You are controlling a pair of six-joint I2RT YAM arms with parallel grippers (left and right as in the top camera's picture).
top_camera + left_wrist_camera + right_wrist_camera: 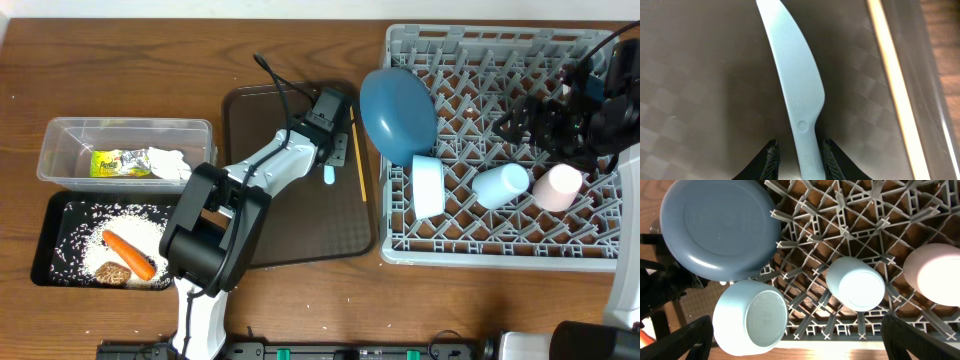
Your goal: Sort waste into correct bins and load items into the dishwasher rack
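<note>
Jaws of left gripper (799,152) narrow about light-blue plastic knife (796,75), grip indeterminable; right gripper (800,332) jaws wide over large grey plastic rack (865,210)

1. My left arm (262,168) reached from the near edge of the table up and to the right, stretched out long.
2. The left gripper (328,165) pointed down and sat low. Its fingers (771,161) stood close together with only a narrow gap between them. I couldn't tell whether they pressed.
3. My right arm (600,115) came in from the right edge, held higher.
4. The right gripper (800,345) faced down, its jaws spread wide apart.
</note>
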